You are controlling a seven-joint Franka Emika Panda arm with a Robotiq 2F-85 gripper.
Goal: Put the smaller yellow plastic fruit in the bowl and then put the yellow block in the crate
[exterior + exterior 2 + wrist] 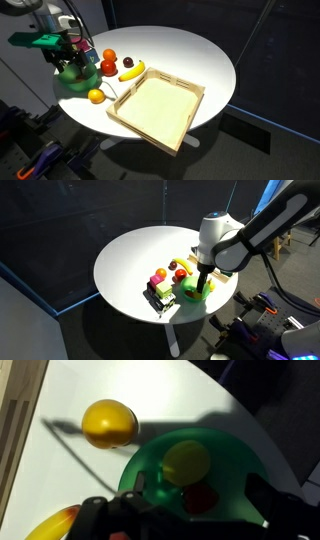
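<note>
White and round, the table (200, 55) has everything gathered toward one edge. A small round yellow plastic fruit (186, 462) lies inside the green bowl (235, 460), beside something red, so the first step looks done. As hollow plastic it is probably light, stiff and slick, and apt to roll or squirt out of a pinch. It would be best taken from above, across its widest middle. Just outside the bowl, on the table toward the wooden crate (160, 105), rests a second, lemon-like yellow fruit (109, 423). A banana (132, 70) lies close by the crate's rim. The gripper (204, 282) hangs over the bowl; in the wrist view its jaws seem parted, with nothing between them. A pale yellow block can be picked out among the blocks beside the bowl.
</note>
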